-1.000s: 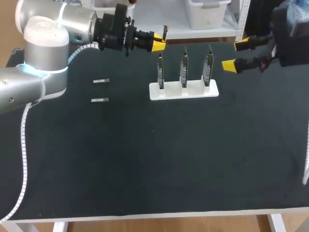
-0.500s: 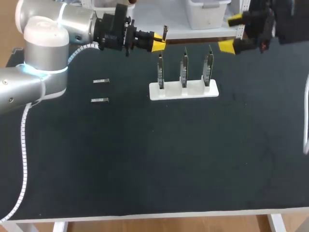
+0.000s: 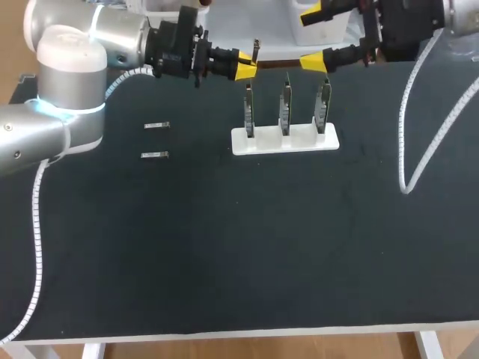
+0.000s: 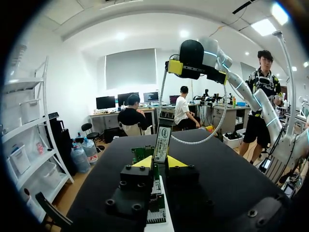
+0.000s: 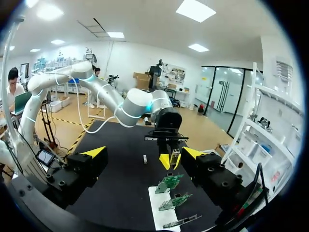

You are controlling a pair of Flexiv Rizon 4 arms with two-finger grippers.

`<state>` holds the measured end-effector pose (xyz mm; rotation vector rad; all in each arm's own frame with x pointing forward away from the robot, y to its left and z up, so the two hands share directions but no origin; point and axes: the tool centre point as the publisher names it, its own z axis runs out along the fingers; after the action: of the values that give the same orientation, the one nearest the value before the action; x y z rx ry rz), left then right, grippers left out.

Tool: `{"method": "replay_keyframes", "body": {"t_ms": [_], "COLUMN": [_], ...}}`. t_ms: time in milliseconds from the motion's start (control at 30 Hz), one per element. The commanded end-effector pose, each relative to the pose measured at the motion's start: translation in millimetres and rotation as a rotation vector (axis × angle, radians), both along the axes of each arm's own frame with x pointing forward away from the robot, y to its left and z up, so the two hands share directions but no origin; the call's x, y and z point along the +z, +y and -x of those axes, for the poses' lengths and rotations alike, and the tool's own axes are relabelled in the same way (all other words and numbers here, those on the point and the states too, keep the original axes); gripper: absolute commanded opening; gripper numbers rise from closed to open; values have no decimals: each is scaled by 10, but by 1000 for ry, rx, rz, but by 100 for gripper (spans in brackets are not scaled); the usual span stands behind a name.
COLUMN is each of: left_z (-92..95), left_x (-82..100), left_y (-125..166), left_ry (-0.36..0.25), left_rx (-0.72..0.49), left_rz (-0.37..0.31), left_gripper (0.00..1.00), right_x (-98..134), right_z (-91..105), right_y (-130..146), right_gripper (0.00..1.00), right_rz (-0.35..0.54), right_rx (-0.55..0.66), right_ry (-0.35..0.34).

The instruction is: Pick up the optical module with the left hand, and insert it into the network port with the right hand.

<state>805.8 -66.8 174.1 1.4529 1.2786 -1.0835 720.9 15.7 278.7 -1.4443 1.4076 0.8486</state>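
Slim optical module (image 3: pixel 257 51), upper centre of the head view, stands upright, its lower end clamped in the left gripper (image 3: pixel 249 66). It looks light, rigid and smooth; its free upper end suits grasping. Right gripper (image 3: pixel 313 37), upper right, is spread wide and empty.

optical module (image 3: pixel 257 51): slim silver bar with a label, upright, lower end pinched between the yellow tips of the left gripper (image 3: pixel 247 67), in the air just above the leftmost board
far spare module (image 3: pixel 156 126): small silver bar, flat on table, well apart from the stand
near spare module (image 3: pixel 154 155): same, just beside it
port boards (image 3: pixel 285 107): three green, upright, in a row
white stand (image 3: pixel 284 140): holds the boards
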Motion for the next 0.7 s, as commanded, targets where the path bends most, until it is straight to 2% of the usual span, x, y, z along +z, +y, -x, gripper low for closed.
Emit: {"method": "replay_keyframes", "body": {"t_ms": [33,167,467,700], "left_z": [42,42,42,42], "left_x": [-1,-1,-1,-1], "left_y": [4,4,4,4], "left_ry": [-4,-4,-4,-4], "left_rx": [10,10,10,10], "left_rz": [1,1,1,1], "left_gripper": [0,0,0,0], "right_x": [-51,-48,-244,-275], "right_z": [-121,-142,-109,-161], "right_y": [-4,49,199,347], "right_gripper": [100,100,100,100], "right_rz": [-20,-44,-83,-122], "right_rx": [133,145,156,174], "right_ry": [38,30,73,67]}}
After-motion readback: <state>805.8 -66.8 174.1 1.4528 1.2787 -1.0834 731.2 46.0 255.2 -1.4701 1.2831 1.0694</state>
